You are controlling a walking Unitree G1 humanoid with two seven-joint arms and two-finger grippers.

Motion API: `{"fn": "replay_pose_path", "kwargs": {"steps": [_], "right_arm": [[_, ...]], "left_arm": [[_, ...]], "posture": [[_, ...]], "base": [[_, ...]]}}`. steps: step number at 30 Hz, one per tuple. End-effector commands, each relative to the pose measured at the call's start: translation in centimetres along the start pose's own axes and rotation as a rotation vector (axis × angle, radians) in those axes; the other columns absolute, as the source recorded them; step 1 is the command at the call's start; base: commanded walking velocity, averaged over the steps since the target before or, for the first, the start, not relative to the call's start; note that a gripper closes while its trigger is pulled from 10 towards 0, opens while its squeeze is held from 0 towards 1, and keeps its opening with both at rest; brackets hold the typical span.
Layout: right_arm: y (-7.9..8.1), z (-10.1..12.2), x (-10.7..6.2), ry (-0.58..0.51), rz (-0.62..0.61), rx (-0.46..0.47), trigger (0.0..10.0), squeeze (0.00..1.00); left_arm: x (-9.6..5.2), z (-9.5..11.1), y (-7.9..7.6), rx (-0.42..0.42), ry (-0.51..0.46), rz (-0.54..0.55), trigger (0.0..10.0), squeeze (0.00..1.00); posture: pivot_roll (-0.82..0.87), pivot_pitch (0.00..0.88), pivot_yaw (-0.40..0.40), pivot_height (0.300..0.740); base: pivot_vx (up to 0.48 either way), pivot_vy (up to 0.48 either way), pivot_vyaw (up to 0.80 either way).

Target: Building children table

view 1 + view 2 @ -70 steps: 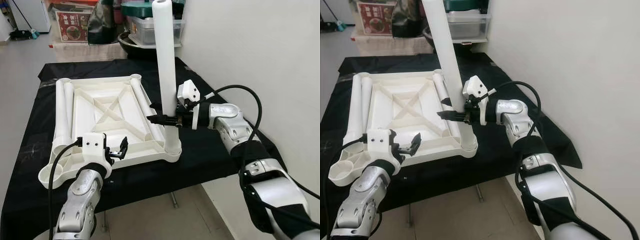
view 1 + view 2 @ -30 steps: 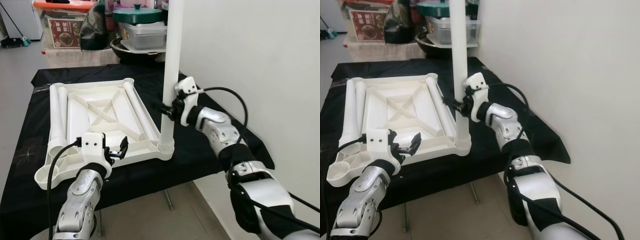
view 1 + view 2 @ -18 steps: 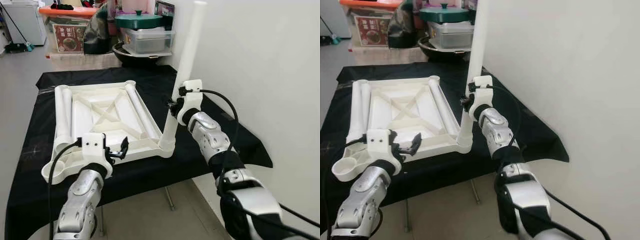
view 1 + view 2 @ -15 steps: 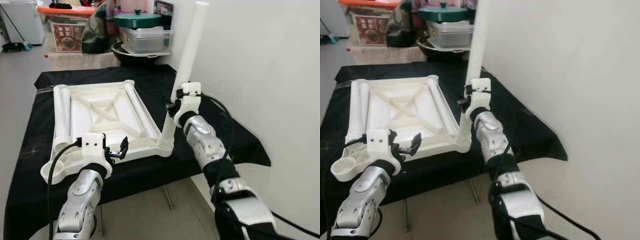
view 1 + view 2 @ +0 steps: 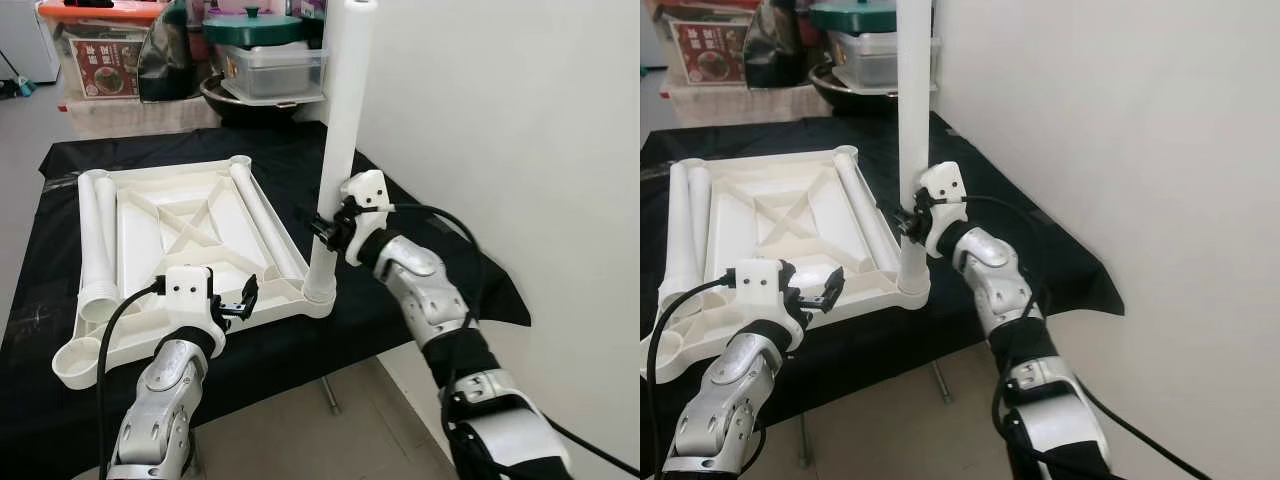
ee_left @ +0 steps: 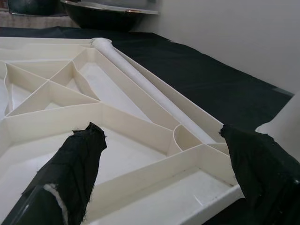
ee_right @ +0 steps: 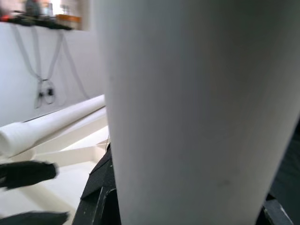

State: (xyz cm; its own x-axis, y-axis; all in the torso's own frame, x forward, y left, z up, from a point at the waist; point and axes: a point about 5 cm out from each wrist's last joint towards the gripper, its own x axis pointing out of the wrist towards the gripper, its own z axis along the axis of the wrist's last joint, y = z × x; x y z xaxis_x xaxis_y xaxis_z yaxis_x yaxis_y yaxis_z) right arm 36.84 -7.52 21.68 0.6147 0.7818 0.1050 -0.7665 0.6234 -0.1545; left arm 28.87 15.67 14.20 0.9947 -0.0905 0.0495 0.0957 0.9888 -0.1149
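Observation:
A white children's tabletop (image 5: 180, 225) lies upside down on the black-covered table, its ribs facing up. One white leg (image 5: 340, 120) stands nearly upright in the near right corner socket (image 5: 320, 295). My right gripper (image 5: 325, 228) is shut on this leg about a third of the way up; the leg (image 7: 187, 103) looms close in the right wrist view. Two loose legs (image 5: 95, 240) lie along the tabletop's left side and another (image 5: 262, 220) along its right side. My left gripper (image 5: 240, 300) hovers open over the tabletop's front edge, its fingers (image 6: 70, 164) spread above the ribs.
The near left corner socket (image 5: 75, 362) is an open cup. A white wall (image 5: 520, 150) rises close on the right. Storage boxes and a lidded pot (image 5: 265, 60) crowd the space behind the table. The black cloth (image 5: 420, 270) hangs over the table's right edge.
The leg leaned toward the wall half a second ago and now stands nearly upright, the right gripper still on it. The camera has shifted. The left gripper has kept its place.

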Motion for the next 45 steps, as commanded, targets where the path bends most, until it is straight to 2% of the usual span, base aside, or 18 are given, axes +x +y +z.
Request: {"fn": "replay_pose_path", "kwargs": {"steps": [1, 3, 4, 5, 7, 12, 19, 24, 29, 31, 35, 36, 39, 40, 41, 42, 44, 45], "right_arm": [[0.5, -1.9, -0.4, 0.082, 0.059, 0.059, 10.0, 0.0], [0.4, -1.6, -0.8, 0.081, 0.154, 0.057, 10.0, 0.0], [0.4, -1.6, -0.8, 0.081, 0.154, 0.057, 10.0, 0.0], [0.3, -1.2, -1.0, 0.079, 0.244, 0.057, 10.0, 0.0], [0.3, -1.1, -1.1, 0.079, 0.263, 0.058, 10.0, 0.0], [0.4, -0.1, -0.7, 0.126, 0.401, -0.028, 10.0, 0.0], [0.8, 0.0, -0.3, 0.139, 0.508, 0.01, 10.0, 0.0], [0.8, -0.2, -0.4, 0.146, 0.536, 0.028, 10.0, 0.0], [0.7, -0.2, -0.1, 0.124, 0.495, 0.046, 10.0, 0.0], [0.6, -0.6, 0.2, 0.123, 0.42, 0.06, 10.0, 0.0], [0.6, -1.1, 0.3, 0.131, 0.375, 0.076, 10.0, 0.0], [0.4, -1.9, 0.4, 0.146, 0.297, 0.115, 10.0, 0.0], [0.3, -2.2, 0.4, 0.16, 0.25, 0.135, 10.0, 0.0], [0.0, -2.6, 0.5, 0.171, 0.191, 0.156, 10.0, 0.0], [-0.5, -3.2, 0.5, 0.192, 0.078, 0.175, 10.0, 0.0], [-0.5, -3.2, 0.5, 0.192, 0.078, 0.175, 10.0, 0.0], [-1.1, -4.0, 0.3, 0.218, -0.072, 0.208, 10.0, 0.0], [-1.1, -4.0, 0.3, 0.218, -0.072, 0.208, 10.0, 0.0]], "left_arm": [[0.0, -0.3, -0.2, -0.015, 0.015, 0.001, 10.0, 0.0], [0.0, -0.4, -0.3, -0.017, 0.015, 0.001, 10.0, 0.0], [0.0, -0.4, -0.3, -0.017, 0.015, 0.001, 10.0, 0.0], [0.0, -0.4, -0.3, -0.018, 0.015, 0.001, 10.0, 0.0], [0.0, -0.4, -0.3, -0.018, 0.015, 0.001, 10.0, 0.0], [0.0, -0.3, -0.1, -0.017, 0.015, 0.007, 10.0, 0.0], [0.0, -0.4, -0.1, -0.021, 0.016, 0.011, 10.0, 0.0], [-0.1, -0.4, 0.0, -0.022, 0.016, 0.014, 10.0, 0.0], [-0.2, -0.5, 0.0, -0.024, 0.019, 0.017, 10.0, 0.0], [-0.2, -0.5, 0.0, -0.025, 0.021, 0.016, 10.0, 0.0], [-0.2, -0.5, 0.0, -0.025, 0.022, 0.018, 10.0, 0.0], [-0.2, -0.6, 0.0, -0.027, 0.023, 0.019, 10.0, 0.0], [-0.2, -0.6, 0.0, -0.028, 0.024, 0.019, 10.0, 0.0], [-0.2, -0.6, 0.0, -0.029, 0.024, 0.019, 10.0, 0.0], [-0.2, -0.6, 0.0, -0.029, 0.024, 0.019, 10.0, 0.0], [-0.2, -0.6, 0.0, -0.029, 0.024, 0.019, 10.0, 0.0], [-0.2, -0.6, 0.0, -0.028, 0.024, 0.021, 10.0, 0.0], [-0.2, -0.6, 0.0, -0.028, 0.024, 0.021, 10.0, 0.0]], "posture": [[0.04, 0.0, -0.089, 0.74], [0.05, 0.0, -0.092, 0.74], [0.05, 0.0, -0.092, 0.74], [0.05, 0.0, -0.094, 0.74], [0.05, 0.0, -0.094, 0.74], [0.06, 0.0, -0.099, 0.74], [0.08, 0.0, -0.109, 0.74], [0.08, 0.0, -0.114, 0.74], [0.08, 0.0, -0.111, 0.74], [0.08, 0.0, -0.112, 0.74], [0.08, 0.0, -0.111, 0.74], [0.08, 0.0, -0.111, 0.74], [0.08, 0.0, -0.112, 0.74], [0.08, 0.0, -0.112, 0.74], [0.08, 0.0, -0.113, 0.74], [0.08, 0.0, -0.113, 0.74], [0.08, 0.0, -0.111, 0.74], [0.08, 0.0, -0.111, 0.74]], "base": [[0.0, 0.0, 0.0], [0.0, 0.0, 0.0], [0.0, 0.0, 0.0], [0.0, 0.0, 0.0], [0.0, 0.0, 0.0], [0.0, 0.0, 0.0], [0.0, 0.0, 0.0], [0.0, 0.0, 0.0], [0.0, 0.0, 0.0], [0.0, 0.0, 0.0], [0.0, 0.0, 0.0], [0.0, 0.0, 0.0], [0.0, 0.0, 0.0], [0.0, 0.0, 0.0], [0.0, 0.0, 0.0], [0.0, 0.0, 0.0], [0.0, 0.0, 0.0], [0.0, 0.0, 0.0]]}}
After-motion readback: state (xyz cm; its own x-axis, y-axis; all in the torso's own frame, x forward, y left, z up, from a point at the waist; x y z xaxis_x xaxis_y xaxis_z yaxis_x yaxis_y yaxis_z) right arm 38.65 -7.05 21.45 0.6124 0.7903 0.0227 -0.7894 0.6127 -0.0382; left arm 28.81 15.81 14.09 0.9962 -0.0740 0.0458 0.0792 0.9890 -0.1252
